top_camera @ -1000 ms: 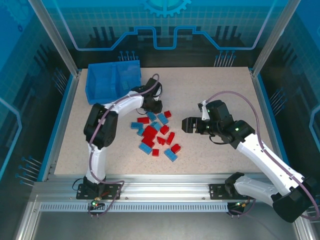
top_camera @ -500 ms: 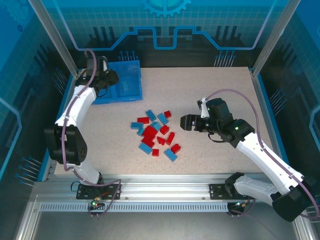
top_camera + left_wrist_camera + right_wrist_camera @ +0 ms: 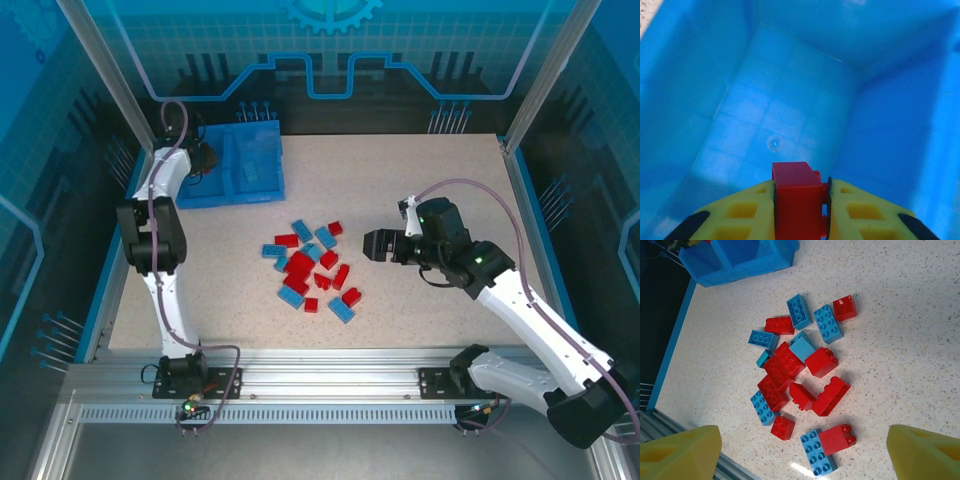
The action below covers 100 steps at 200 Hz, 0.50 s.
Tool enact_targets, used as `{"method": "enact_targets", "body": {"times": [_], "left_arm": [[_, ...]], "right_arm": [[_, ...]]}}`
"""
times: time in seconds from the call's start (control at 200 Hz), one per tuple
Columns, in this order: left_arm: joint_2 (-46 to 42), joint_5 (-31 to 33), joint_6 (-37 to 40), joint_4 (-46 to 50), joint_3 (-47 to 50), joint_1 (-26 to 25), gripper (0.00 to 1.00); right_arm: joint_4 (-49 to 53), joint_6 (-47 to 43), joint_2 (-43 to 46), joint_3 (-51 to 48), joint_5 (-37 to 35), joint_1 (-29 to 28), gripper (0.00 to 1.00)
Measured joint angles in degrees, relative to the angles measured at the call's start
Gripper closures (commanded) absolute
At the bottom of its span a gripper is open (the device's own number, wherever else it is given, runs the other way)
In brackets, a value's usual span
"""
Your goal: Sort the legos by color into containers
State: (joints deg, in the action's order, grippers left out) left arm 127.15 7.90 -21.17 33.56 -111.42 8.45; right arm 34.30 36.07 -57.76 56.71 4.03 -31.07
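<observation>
**Top view.** The left claw [image 3: 200, 158] hangs over the left compartment of the bin [image 3: 262, 192], which sits at the table's [image 3: 450, 180] far-left corner and is split into 2 compartments by a middle divider. The right claw [image 3: 372, 247] is poised just to the right of the pile [image 3: 310, 265], pointing toward it. The pile is a loose cluster of red and light-blue bricks near the table's centre, well apart from the bin.

**Left wrist view.** The left claw [image 3: 800, 195] grips 1 red brick [image 3: 797, 192]. Both yellow fingers [image 3: 750, 212] press against the brick's sides, and its upper end juts out past the fingertips. The brick is held above the compartment floor, with the bin's walls [image 3: 900, 120] rising on every side. How far above the floor it hangs cannot be told.

**Right wrist view.** The 2 fingers [image 3: 680, 452] of the right claw stand wide apart at the lower corners, holding nothing. The pile [image 3: 800, 375] lies on the table beyond them. Several bricks touch or overlap, and a few blue ones lie at the edges. A corner of the bin [image 3: 740, 260] shows at the upper left.
</observation>
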Motion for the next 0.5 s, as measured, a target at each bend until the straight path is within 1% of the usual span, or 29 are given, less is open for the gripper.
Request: {"method": "enact_targets", "body": {"times": [0.145, 0.315, 0.405, 0.5], "left_arm": [[2.71, 0.0, -0.04, 1.57, -1.42, 0.5, 0.54], [1.64, -1.7, -1.01, 1.88, -0.7, 0.83, 0.57], [-2.78, -3.39, -2.62, 0.31, 4.28, 0.83, 0.58], [-13.27, -6.58, -6.43, -3.63, 15.28, 0.81, 0.59]], "right_arm": [[0.98, 0.0, 1.55, 0.0, -1.01, 0.0, 0.12], [1.22, -0.04, 1.44, -0.02, -1.92, 0.0, 0.12], [1.07, -0.31, 0.2, 0.0, -2.14, 0.0, 0.12], [0.63, -1.95, -3.15, 0.48, -2.51, -0.02, 0.13]]}}
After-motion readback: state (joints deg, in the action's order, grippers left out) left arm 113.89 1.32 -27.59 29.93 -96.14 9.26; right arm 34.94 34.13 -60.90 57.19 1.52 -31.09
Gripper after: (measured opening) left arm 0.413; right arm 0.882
